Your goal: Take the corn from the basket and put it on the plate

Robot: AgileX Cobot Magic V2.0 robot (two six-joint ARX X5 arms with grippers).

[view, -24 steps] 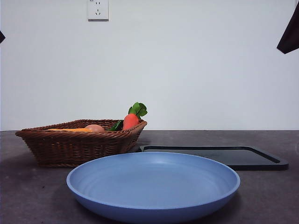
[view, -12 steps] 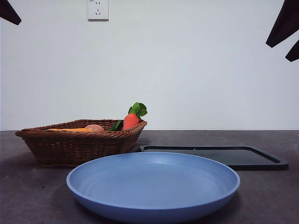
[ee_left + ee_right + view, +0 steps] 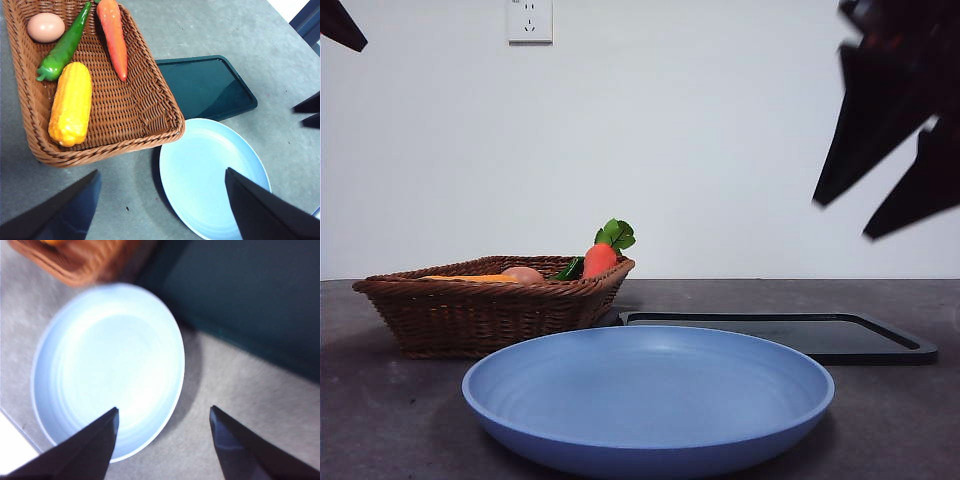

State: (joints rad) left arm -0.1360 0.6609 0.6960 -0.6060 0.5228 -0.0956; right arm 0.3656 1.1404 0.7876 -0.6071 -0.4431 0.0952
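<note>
No readable text, labels, brands, numbers or signs in any view.

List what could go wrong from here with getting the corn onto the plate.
1. The corn lies against the green pepper in the basket; a grasp could catch or drag the pepper.
2. The corn sits near the basket's wall, so an open end effector might snag the wicker.
3. If both the left end effector and right end effector reach over the plate, they might collide.

Yellow-orange bumpy corn (image 3: 70,110), brown woven basket (image 3: 150,107), lt-blue plate (image 3: 648,400).
</note>
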